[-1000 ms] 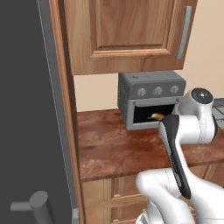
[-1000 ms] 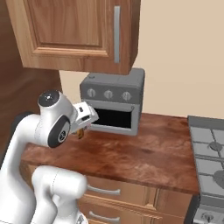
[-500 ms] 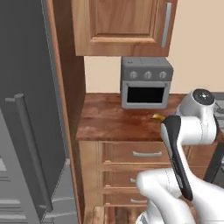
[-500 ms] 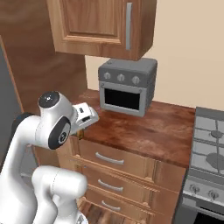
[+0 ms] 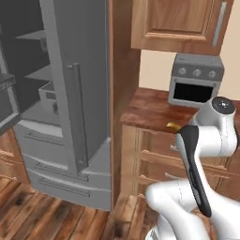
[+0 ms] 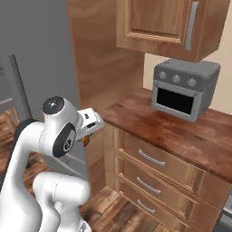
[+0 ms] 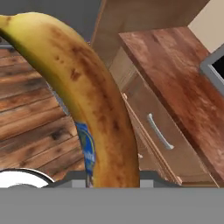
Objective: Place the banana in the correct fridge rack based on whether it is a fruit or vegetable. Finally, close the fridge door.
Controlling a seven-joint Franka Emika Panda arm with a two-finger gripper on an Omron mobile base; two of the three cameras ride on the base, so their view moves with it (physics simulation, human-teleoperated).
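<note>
You have one banana (image 7: pixel 94 109) in the gripper (image 6: pixel 86 138), which is closed down on it; in the hand view the fruit runs up from between the fingers, yellow with brown freckling and a blue sticker low on its side. In the left base view a small yellow tip of the banana (image 5: pixel 172 125) shows just beside the arm's wrist, in front of the table (image 5: pixel 150 110) edge. In the right base view the gripper is held at the arm's front, near the corner of the table (image 6: pixel 181 131), with a dark bit of the fruit just under it. The banana is in the air, well apart from the fridge (image 5: pixel 70 117), not on any rack. Count one fridge, at the left of the left base view, its door (image 5: pixel 7 101) swung open at the far left edge; several grey shelves show inside, and one bin sits on a shelf. Count one toaster oven (image 6: pixel 183 90) on the table, grey, with three knobs across its top panel and a dark window. One wall cabinet (image 6: pixel 167 25) hangs above it, with one vertical grey handle. Below the table, the right base view shows three drawers (image 6: pixel 154 158) stacked, each with one handle. The floor (image 5: pixel 42 213) is wooden planks.
</note>
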